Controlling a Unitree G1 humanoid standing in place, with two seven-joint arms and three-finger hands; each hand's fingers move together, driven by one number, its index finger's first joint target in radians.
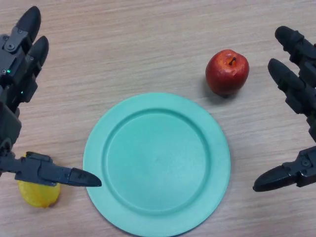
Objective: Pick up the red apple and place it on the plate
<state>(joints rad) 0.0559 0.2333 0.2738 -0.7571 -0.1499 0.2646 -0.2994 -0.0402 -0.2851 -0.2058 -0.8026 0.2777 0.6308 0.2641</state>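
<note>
A red apple (227,71) stands upright on the wooden table, just beyond the upper right rim of the plate. A teal plate (156,163) lies flat at the centre and holds nothing. My right hand (296,84) is at the right edge, fingers straight and spread, to the right of the apple and apart from it. Its thumb (284,177) reaches in lower down, right of the plate. My left hand (17,64) is at the left edge, open, with its thumb (54,174) pointing at the plate's left rim.
A yellow fruit (39,193) lies at the lower left, partly hidden under my left thumb. The wooden table (138,44) extends beyond the plate.
</note>
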